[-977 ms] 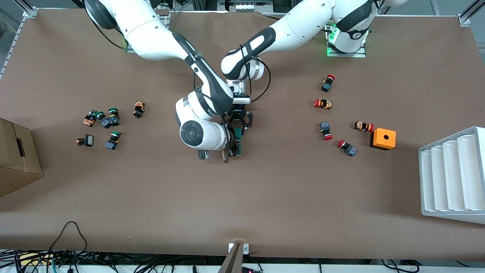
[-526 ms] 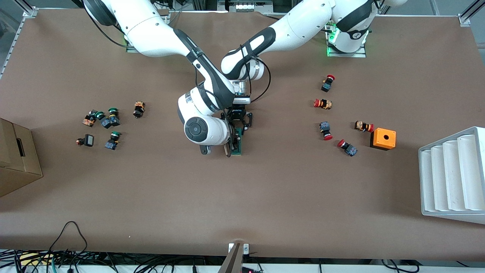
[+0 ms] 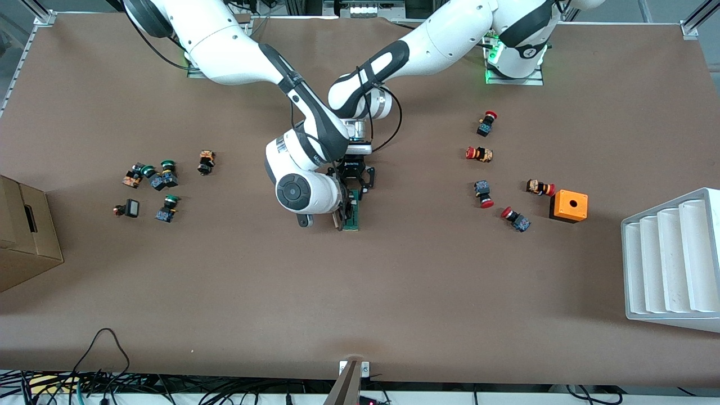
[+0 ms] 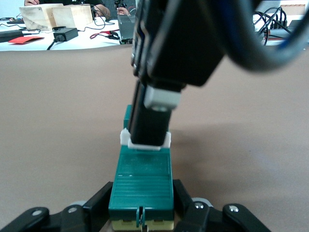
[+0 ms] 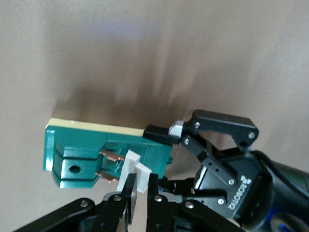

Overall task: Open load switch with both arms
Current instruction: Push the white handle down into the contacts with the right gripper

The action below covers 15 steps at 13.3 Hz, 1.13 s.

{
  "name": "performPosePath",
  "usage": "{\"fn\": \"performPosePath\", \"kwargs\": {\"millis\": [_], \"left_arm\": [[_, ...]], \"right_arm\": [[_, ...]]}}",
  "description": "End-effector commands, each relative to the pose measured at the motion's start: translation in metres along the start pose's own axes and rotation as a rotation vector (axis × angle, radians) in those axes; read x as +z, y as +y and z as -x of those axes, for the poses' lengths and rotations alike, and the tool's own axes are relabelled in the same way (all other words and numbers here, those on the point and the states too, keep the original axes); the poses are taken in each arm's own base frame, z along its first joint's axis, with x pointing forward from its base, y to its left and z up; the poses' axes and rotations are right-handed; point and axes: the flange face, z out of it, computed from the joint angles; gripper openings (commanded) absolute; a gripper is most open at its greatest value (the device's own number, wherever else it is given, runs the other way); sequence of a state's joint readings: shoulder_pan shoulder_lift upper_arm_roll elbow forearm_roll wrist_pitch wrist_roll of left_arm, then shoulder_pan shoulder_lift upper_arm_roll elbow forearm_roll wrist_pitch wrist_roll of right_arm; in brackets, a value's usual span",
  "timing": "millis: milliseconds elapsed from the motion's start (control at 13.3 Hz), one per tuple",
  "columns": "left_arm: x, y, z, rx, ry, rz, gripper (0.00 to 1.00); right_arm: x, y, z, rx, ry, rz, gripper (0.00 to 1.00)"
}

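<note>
The dark-green load switch (image 3: 352, 215) lies mid-table on its cream base. My left gripper (image 3: 354, 188) is shut on the switch's end farther from the front camera. In the left wrist view its fingers (image 4: 186, 203) press both sides of the ribbed green body (image 4: 141, 181). My right gripper (image 3: 343, 217) comes down over the switch's middle and is shut on the white lever (image 5: 133, 166). The right wrist view shows that lever between the right gripper (image 5: 141, 193) fingertips. It stands off the green body (image 5: 82, 154) with copper blades (image 5: 110, 163) showing.
Red-capped push buttons (image 3: 480, 153) and an orange box with a hole (image 3: 568, 206) lie toward the left arm's end, beside a white ridged tray (image 3: 672, 259). Green-capped buttons (image 3: 163, 180) and a cardboard box (image 3: 22, 236) sit toward the right arm's end.
The right arm's wrist has shifted slightly away from the front camera, staying on the lever. The left gripper and the switch body have stayed put.
</note>
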<state>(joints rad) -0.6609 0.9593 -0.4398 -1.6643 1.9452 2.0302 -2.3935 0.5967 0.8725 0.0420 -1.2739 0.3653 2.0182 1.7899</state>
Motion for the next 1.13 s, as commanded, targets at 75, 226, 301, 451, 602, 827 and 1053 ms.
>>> {"fn": "performPosePath", "kwargs": {"millis": [75, 226, 301, 451, 602, 827, 1053], "left_arm": [[0.012, 0.011, 0.006, -0.001, -0.012, 0.062, 0.25], [0.012, 0.012, 0.007, 0.000, -0.011, 0.062, 0.25], [0.012, 0.012, 0.007, 0.000, -0.011, 0.062, 0.25], [0.012, 0.012, 0.007, 0.000, -0.011, 0.062, 0.25], [0.013, 0.011, 0.008, 0.002, -0.013, 0.061, 0.25], [0.012, 0.012, 0.008, 0.006, -0.008, 0.069, 0.25], [0.013, 0.011, 0.008, 0.007, -0.007, 0.067, 0.25]], "right_arm": [[0.012, 0.003, -0.010, -0.016, 0.038, -0.012, 0.13], [0.015, 0.002, -0.010, -0.021, 0.040, -0.014, 0.13], [0.017, 0.002, -0.011, -0.020, 0.040, -0.018, 0.13], [0.022, 0.001, -0.012, -0.019, 0.040, -0.022, 0.13], [0.028, 0.001, -0.013, -0.019, 0.044, -0.021, 0.13], [0.025, 0.000, -0.011, -0.015, 0.039, -0.029, 0.13], [-0.014, -0.001, -0.009, -0.016, 0.022, -0.051, 0.24]]}}
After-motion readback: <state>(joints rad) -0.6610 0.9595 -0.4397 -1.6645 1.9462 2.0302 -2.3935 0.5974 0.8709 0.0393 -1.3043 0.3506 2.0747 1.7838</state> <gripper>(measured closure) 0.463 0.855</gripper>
